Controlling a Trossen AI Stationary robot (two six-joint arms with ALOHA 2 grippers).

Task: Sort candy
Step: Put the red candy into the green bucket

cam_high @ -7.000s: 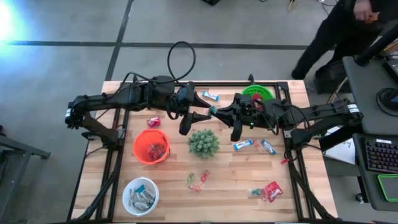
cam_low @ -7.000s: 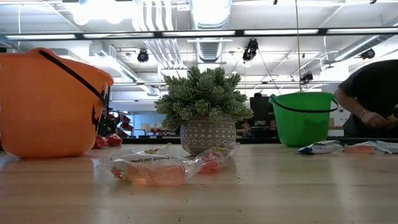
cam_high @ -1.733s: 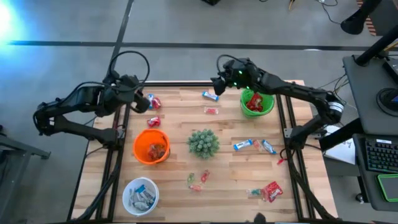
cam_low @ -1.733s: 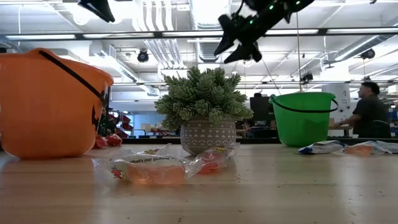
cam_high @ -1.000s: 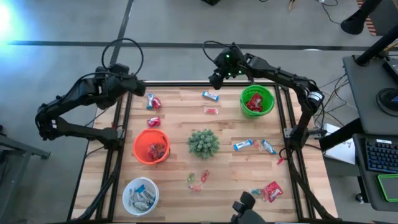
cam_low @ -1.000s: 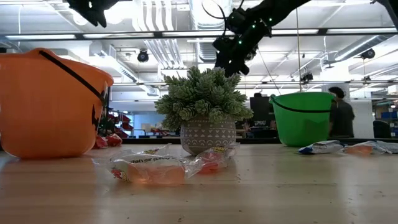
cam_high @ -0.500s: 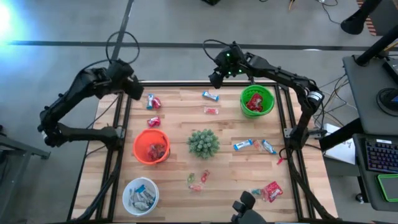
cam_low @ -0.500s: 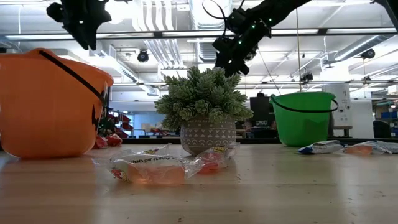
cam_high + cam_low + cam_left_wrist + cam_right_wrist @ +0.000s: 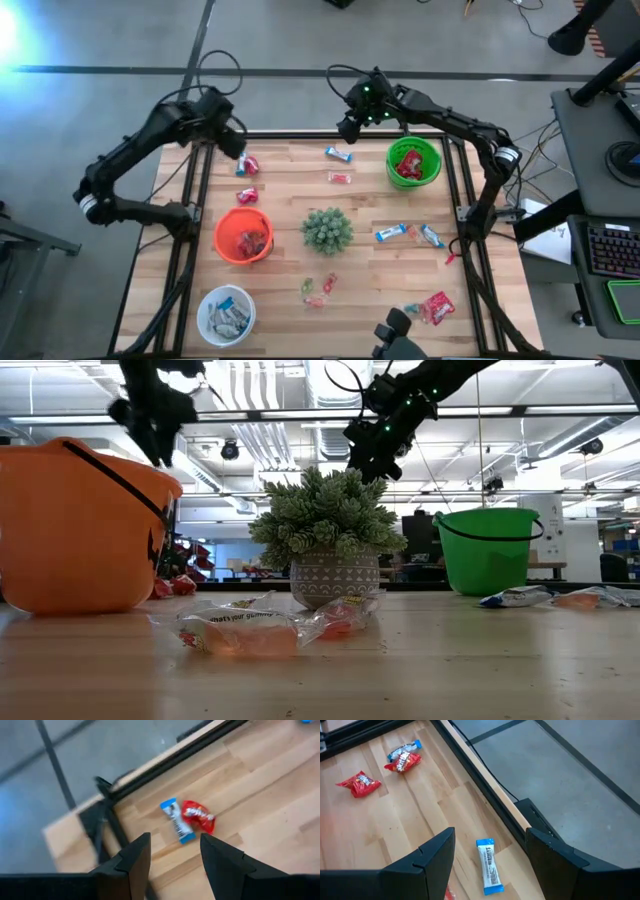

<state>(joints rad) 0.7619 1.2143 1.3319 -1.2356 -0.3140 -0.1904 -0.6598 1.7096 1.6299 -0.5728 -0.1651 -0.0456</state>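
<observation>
Candy ahead of both open grippers.
Left gripper (image 9: 172, 857) faces blue bar (image 9: 176, 820) lying lengthwise; right gripper (image 9: 490, 852) likewise over its bar (image 9: 488, 865).

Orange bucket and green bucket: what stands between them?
In the low view the potted plant stands between the orange bucket and the green bucket. The high view shows it on the table's middle.

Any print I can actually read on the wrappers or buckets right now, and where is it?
"that's your gummy": partly legible on the clear gummy packet nearest the low camera; the first word is uncertain.
Blue-and-white bar near the table's far edge: dark lettering, too blurred to read.
Red packet beside another blue-and-white bar: white lettering, too blurred to read.
Orange bucket: a black printed shape, no words.
Green bucket: no print visible.
</observation>
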